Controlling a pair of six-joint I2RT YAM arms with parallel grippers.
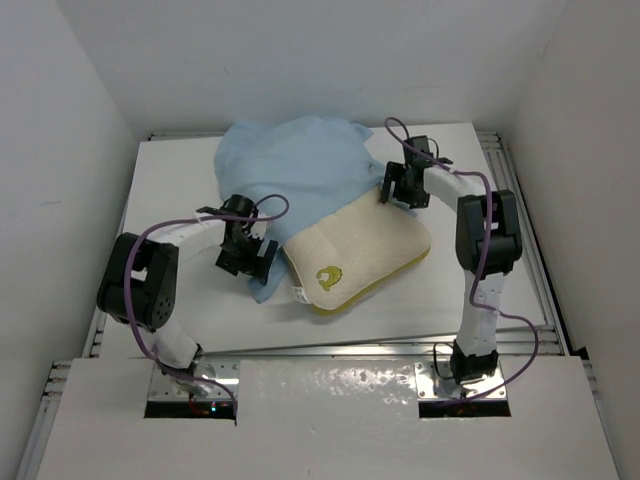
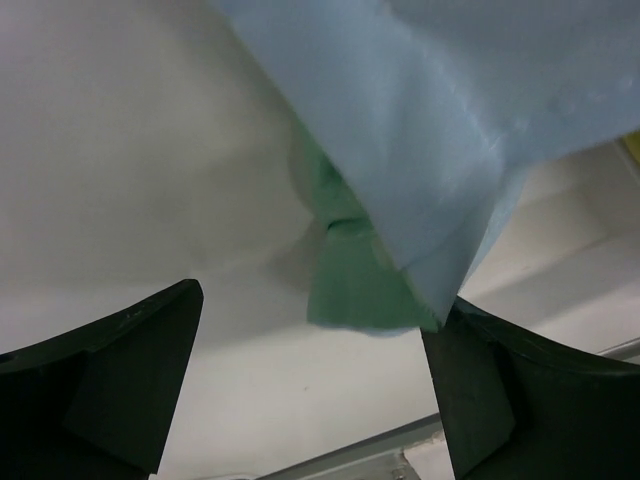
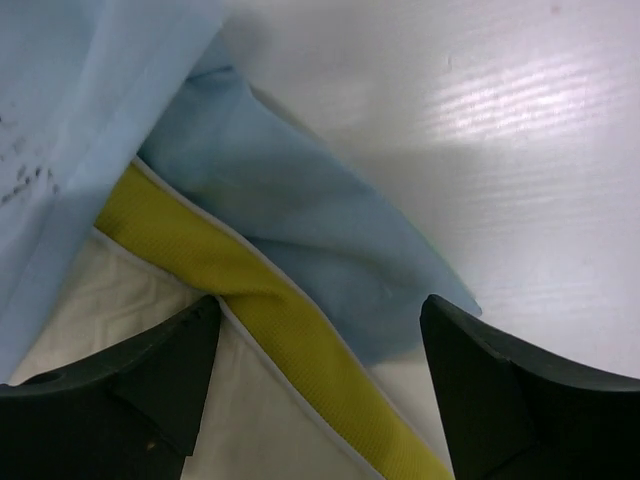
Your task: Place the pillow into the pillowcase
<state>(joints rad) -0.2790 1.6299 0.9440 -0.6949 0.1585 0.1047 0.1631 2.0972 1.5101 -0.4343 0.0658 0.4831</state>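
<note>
The cream pillow (image 1: 352, 250) with a yellow edge band and round logo lies mid-table, its far end under the light blue pillowcase (image 1: 295, 160). My left gripper (image 1: 247, 255) is open at the case's near-left corner; in the left wrist view the blue fabric (image 2: 440, 130) with its green underside (image 2: 355, 285) hangs by the right finger (image 2: 500, 390), not pinched. My right gripper (image 1: 400, 190) is open over the pillow's far right corner; the right wrist view shows the yellow band (image 3: 290, 330) and a blue flap (image 3: 320, 240) between the fingers.
The white table (image 1: 180, 180) has metal rails (image 1: 530, 250) along its sides and front. White walls close in on the left, back and right. Purple cables run along both arms.
</note>
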